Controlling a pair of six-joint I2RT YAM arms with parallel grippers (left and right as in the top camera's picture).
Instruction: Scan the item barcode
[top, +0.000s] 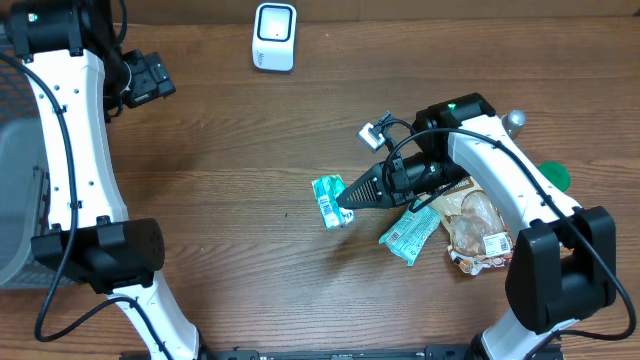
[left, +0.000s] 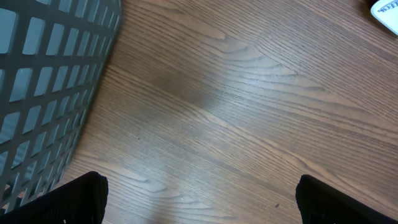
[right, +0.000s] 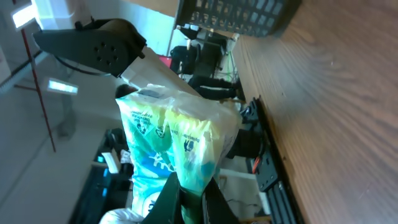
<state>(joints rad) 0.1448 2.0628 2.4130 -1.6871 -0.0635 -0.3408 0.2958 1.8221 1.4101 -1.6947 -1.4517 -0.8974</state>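
A small green, white and blue packet (top: 327, 201) hangs well above the table's middle, and my right gripper (top: 347, 196) is shut on its right edge. In the right wrist view the packet (right: 174, 137) stands crumpled above the pinching fingertips (right: 194, 198). A barcode shows on the face that I see in the overhead view. The white scanner (top: 274, 37) stands at the far edge of the table, well apart from the packet. At the far left my left gripper (top: 150, 78) is open over bare wood, its dark fingers (left: 84, 199) wide apart with nothing between them.
A second green packet (top: 410, 233) and a brown snack bag (top: 475, 225) lie under the right arm. A green disc (top: 553, 177) and a silver object (top: 514, 120) sit at the right. A grey mesh basket (top: 15, 200) stands at the left edge; its wall (left: 43, 74) is close to the left gripper.
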